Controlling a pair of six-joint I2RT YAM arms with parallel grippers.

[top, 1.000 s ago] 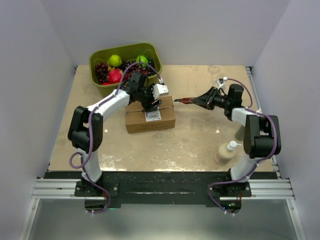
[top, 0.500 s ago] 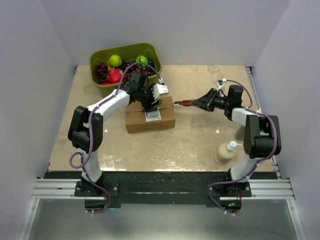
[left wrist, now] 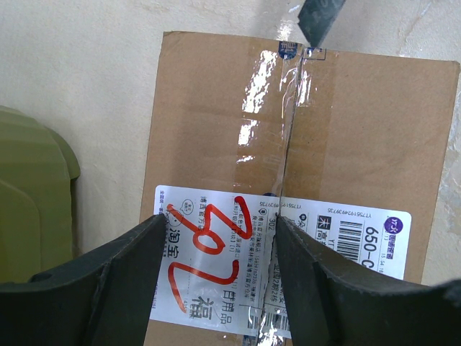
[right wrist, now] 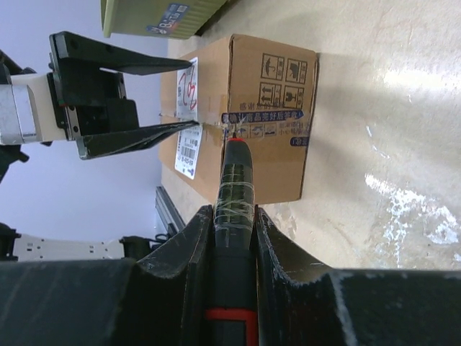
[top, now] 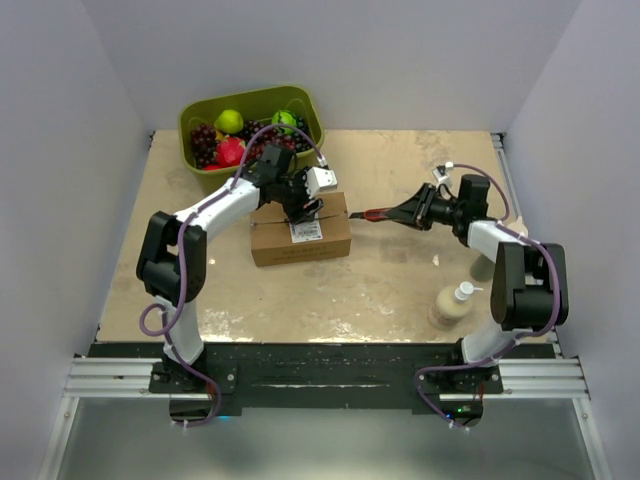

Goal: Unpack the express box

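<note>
The express box (top: 300, 236) is a brown carton with a white label, red marks and clear tape over its top seam. It lies left of centre. My left gripper (top: 302, 208) rests open on its top. In the left wrist view its fingers (left wrist: 108, 288) straddle the label (left wrist: 216, 267). My right gripper (top: 410, 212) is shut on a black cutter with a red band (right wrist: 234, 238). The cutter's tip (right wrist: 234, 148) is at the taped seam on the box's right end (right wrist: 277, 166). The tip also shows in the left wrist view (left wrist: 320, 18).
An olive-green bin of fruit (top: 250, 125) stands behind the box at the back left, and its wall shows in the left wrist view (left wrist: 29, 209). A small beige bottle (top: 453, 305) stands at the near right beside the right arm. White walls enclose the table.
My right gripper and the cutter have shifted slightly toward the near side, with the tip staying at the box's right end. The left arm and the box have not moved.
</note>
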